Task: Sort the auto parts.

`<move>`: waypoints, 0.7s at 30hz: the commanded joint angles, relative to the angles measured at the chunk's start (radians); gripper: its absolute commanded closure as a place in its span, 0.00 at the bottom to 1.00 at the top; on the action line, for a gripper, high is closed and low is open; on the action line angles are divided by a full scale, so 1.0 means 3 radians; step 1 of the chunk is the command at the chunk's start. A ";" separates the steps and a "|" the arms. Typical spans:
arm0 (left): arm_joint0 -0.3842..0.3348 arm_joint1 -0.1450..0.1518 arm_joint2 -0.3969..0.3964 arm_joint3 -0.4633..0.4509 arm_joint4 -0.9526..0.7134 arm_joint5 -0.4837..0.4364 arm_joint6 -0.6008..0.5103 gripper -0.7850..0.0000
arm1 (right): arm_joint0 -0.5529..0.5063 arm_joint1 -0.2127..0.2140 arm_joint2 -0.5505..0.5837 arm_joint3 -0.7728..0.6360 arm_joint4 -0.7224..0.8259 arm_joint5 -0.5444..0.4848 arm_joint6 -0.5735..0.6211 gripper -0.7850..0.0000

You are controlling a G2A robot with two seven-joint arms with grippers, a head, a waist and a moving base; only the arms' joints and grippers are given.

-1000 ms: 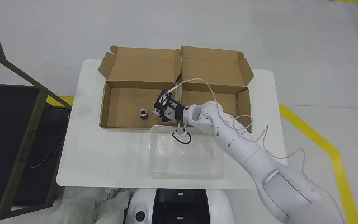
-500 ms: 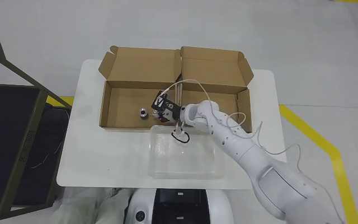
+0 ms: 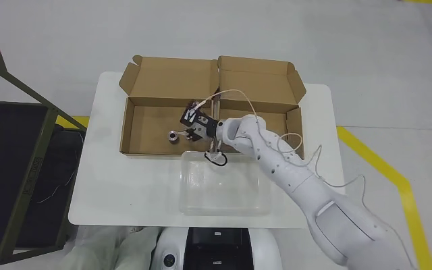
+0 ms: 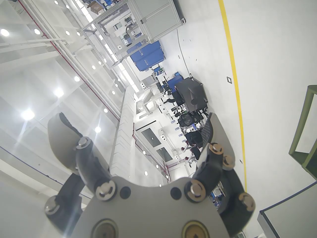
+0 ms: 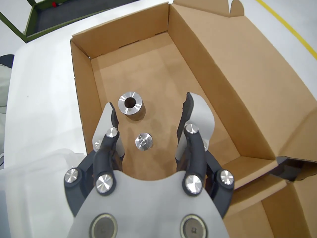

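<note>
My right gripper [image 5: 149, 100] hangs open over the left cardboard box [image 5: 153, 73], with nothing between its fingers. On the box floor below it lie two metal parts. One is a hollow steel bushing [image 5: 130, 105] close to one fingertip. The other is a smaller round part [image 5: 143, 141] between the fingers and lower down. In the top view the right gripper [image 3: 192, 121] sits above the right part of the left box [image 3: 145, 128], with a metal part [image 3: 174, 136] just to its left. My left gripper [image 4: 135, 122] is open, holds nothing, and faces the room.
A second open cardboard box [image 3: 270, 118] adjoins the first on its right. A clear plastic tray [image 3: 226, 196] lies on the white table [image 3: 101, 182] in front of both boxes. A green-framed cart [image 3: 27, 175] stands left of the table.
My right gripper has drifted a little to the left and toward the back over the left box. The metal part in the box has stayed put.
</note>
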 commanded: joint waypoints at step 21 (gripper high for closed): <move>0.0000 0.0000 0.0000 0.0000 0.0000 0.0000 0.0000 0.00 | -0.1473 0.0586 0.1287 -0.2217 -0.0714 0.0018 0.0302 0.14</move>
